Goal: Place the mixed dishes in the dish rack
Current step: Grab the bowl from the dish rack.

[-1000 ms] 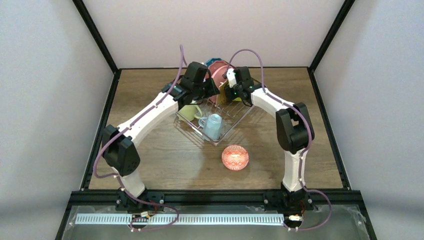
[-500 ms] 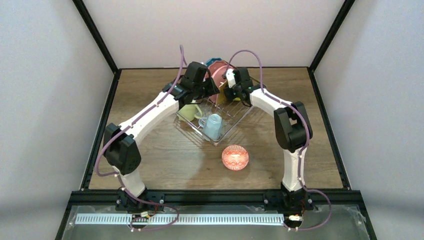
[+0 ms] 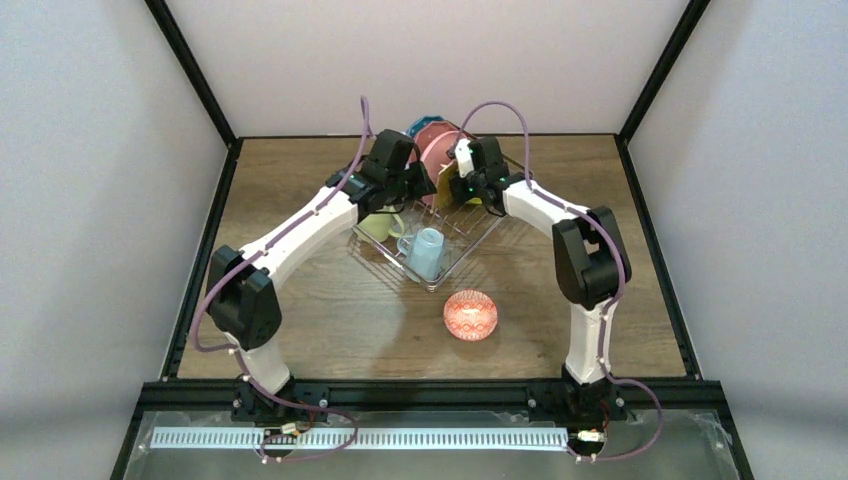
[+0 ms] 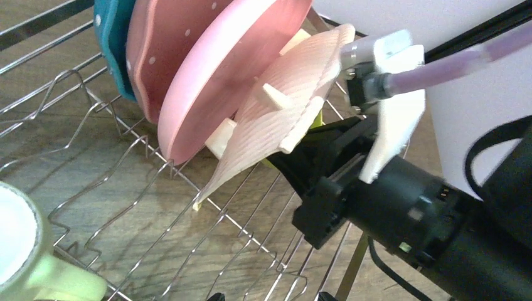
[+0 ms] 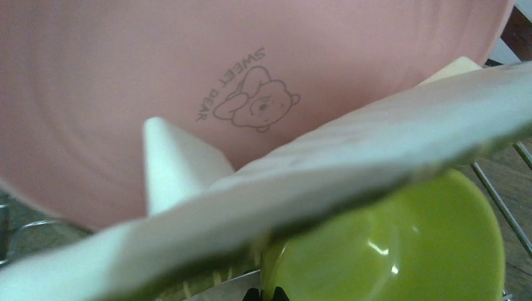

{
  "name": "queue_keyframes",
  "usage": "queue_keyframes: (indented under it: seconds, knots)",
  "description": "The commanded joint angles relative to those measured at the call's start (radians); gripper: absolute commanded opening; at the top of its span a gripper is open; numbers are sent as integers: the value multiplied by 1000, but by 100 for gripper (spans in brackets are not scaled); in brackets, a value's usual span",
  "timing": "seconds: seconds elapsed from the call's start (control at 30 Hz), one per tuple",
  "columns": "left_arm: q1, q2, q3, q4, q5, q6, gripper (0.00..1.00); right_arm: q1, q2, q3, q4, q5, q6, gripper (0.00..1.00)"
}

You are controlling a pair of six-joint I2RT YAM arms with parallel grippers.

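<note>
Rack [image 3: 470, 250]: mid-table, plates stood on edge at its far end.
Pink plate [image 4: 213, 75]: upright in the slots.
Tan plate [image 4: 282, 106]: tilted beside it over the lime bowl [image 5: 389, 251], the bowl's rim pinched by the right gripper [image 3: 452, 183], probably to slot it.
Red bowl [image 3: 470, 315]: on the table, not loaded.
Left gripper [image 3: 420, 188]: spread wide, empty, above the rack.

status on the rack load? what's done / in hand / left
Done: blue dotted plate, pink plates, pale green mug and light blue mug sit in the dish rack. In hand: right gripper is shut on the lime bowl's rim, under the woven tan plate tilted beside the pink plates; left gripper is open, holding nothing. Left: red-patterned bowl sits on the table outside the rack.
</note>
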Motion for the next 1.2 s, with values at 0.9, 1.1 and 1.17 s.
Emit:
queue_keyframes:
  seconds: [0.9,1.1,1.17]
  knots:
    - [5,-337,-284,307,91,-355,97,20,-591,-180,98,-13,667,1]
    - [5,-375,-374,452,124,-505,98,39,-667,-283,233,32,814,1]
    - [5,-385,-408,507,143,-569,99,49,-689,-309,282,55,852,1]
